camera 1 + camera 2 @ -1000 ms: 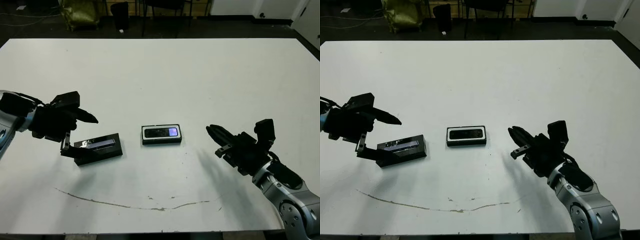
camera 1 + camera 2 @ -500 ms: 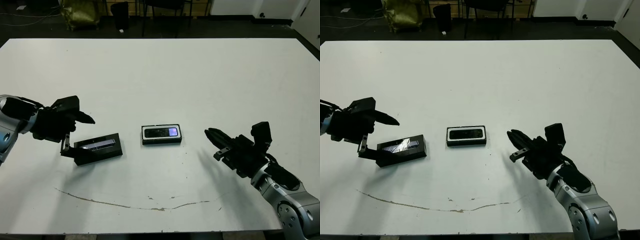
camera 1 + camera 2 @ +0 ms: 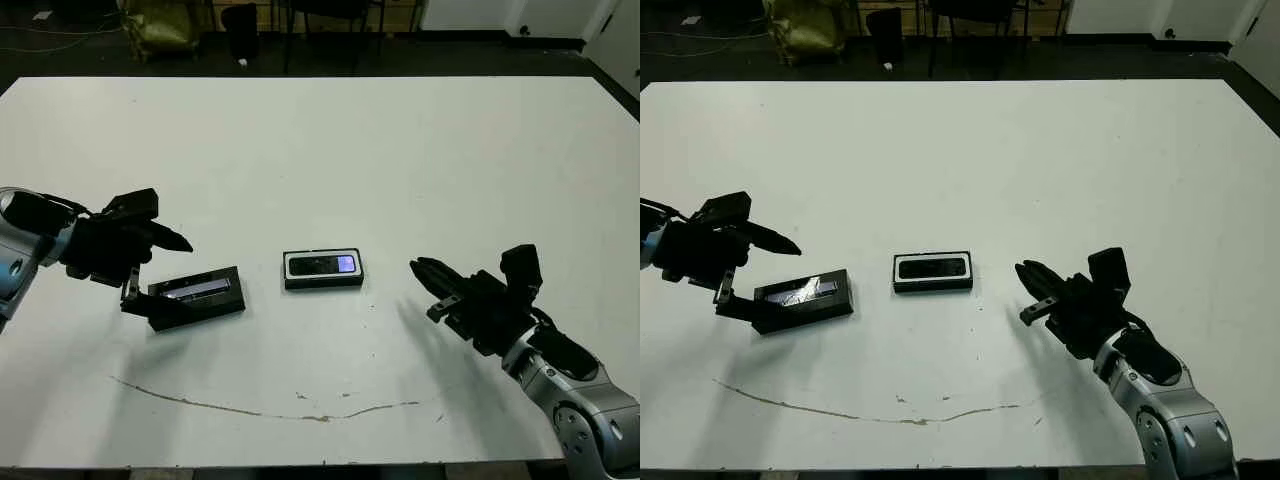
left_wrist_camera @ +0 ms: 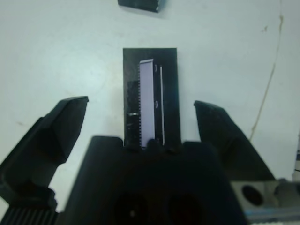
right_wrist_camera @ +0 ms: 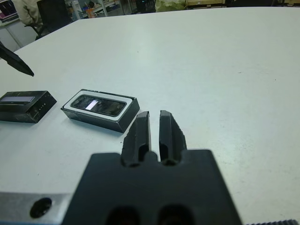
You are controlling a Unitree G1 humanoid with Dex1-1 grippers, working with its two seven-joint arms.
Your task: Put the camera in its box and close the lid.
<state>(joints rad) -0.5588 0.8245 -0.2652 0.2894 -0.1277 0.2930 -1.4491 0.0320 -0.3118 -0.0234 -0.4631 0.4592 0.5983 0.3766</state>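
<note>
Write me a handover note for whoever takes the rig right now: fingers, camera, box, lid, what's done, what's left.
Left gripper: fingers open, straddling one end of the lid, not gripping it.
Right gripper: fingers shut, empty, hovering to the right of the box.
The camera lies flat in the box at table centre, screen dark.
The lid lies on the table left of the box, apart from it.
Done: camera in box.
Left: grasp the lid, carry it over the box, seat it.

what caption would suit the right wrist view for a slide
Right gripper, fingers shut, points toward the box with the camera inside; the lid lies apart.
</note>
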